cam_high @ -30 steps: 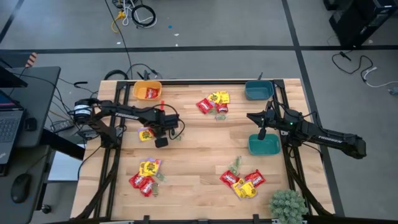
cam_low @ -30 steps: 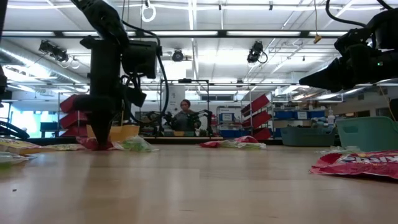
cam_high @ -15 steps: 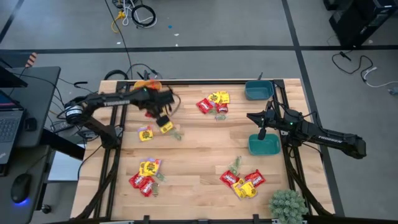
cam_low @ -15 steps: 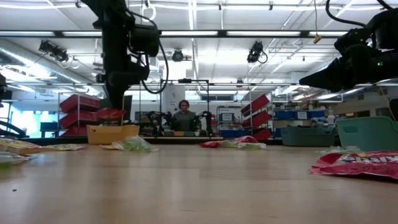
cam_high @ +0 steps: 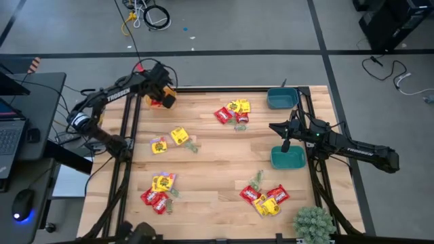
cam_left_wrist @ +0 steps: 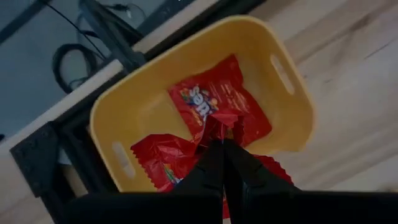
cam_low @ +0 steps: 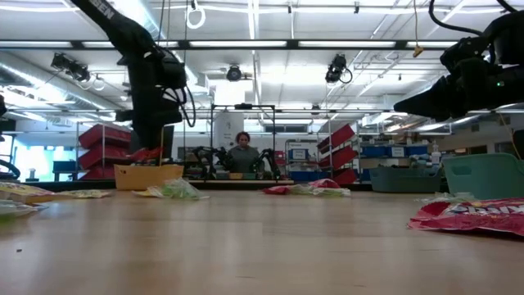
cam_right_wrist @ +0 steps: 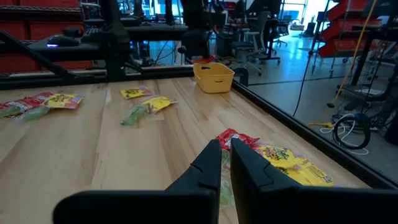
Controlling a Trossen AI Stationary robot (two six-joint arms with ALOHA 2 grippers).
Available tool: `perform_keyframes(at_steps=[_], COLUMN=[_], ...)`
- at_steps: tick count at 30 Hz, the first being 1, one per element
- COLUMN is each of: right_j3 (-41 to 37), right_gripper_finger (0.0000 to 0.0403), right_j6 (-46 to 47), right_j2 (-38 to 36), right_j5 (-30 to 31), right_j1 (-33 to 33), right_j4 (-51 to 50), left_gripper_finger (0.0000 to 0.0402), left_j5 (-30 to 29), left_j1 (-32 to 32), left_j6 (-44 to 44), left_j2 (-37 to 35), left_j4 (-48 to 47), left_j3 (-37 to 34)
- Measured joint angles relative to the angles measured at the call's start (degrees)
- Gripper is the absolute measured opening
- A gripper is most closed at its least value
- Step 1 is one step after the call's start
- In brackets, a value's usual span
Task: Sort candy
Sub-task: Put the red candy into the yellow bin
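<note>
Our left pincer (cam_left_wrist: 222,144) has swung from mid-tabletop to the far left corner, above the orange bowl (cam_high: 163,99), clamped on a red packet (cam_left_wrist: 214,160). The yellow packet (cam_high: 180,135) it left lies near the left edge. Our right pincer (cam_right_wrist: 224,147), fingers together, has not moved.

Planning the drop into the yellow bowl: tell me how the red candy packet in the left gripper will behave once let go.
The red candy packet, pinched by the left gripper over the yellow bowl, looks crinkled and sagging, so it is probably floppy and light. Its flat shape suggests it will flutter down and lie flat rather than roll. The glossy wrapper may slide against the packet already in the bowl.
</note>
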Motion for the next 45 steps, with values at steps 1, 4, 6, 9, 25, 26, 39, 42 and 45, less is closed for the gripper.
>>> perform_keyframes(at_steps=[1,4,6,9,25,26,39,42,45], right_j3=[-0.01,-0.01,0.0,0.0,-0.01,-0.01,-0.01,0.0,0.0], right_gripper_finger=[0.0023,0.0023,0.0023,0.0023,0.0023,0.0023,0.0023,0.0023,0.0023], right_j6=[-0.01,-0.02,0.0,-0.01,0.0,-0.01,-0.02,-0.02,-0.01], right_j2=[0.01,0.01,0.0,0.01,0.0,0.0,0.01,0.01,0.01], right_j5=[0.0,-0.01,0.0,0.0,-0.01,0.0,-0.01,-0.01,-0.01], right_j1=[0.0,0.0,0.0,0.02,0.0,0.0,0.01,0.01,0.0], right_j4=[0.04,0.06,0.06,0.06,0.06,0.06,0.06,0.06,0.05], left_gripper_finger=[0.0001,0.0001,0.0001,0.0001,0.0071,0.0082,0.0099,0.0065,0.0027], left_j5=[0.38,0.65,0.77,0.5,-3.18,-3.18,-3.2,-2.43,1.22], left_j1=[0.37,0.81,1.1,1.98,4.72,4.7,-0.87,-3.06,-4.92], left_j6=[0.44,1.08,1.47,1.29,2.06,2.92,9.11,9.04,8.27], left_j2=[0.55,2.9,4.67,7.63,12.83,12.83,9.95,6.44,3.15], left_j4=[-0.01,0.17,1.1,2.83,4.87,4.53,6.09,11.39,18.44], left_j3=[0.0,0.0,0.0,0.0,1.29,1.57,5.79,4.07,0.9])
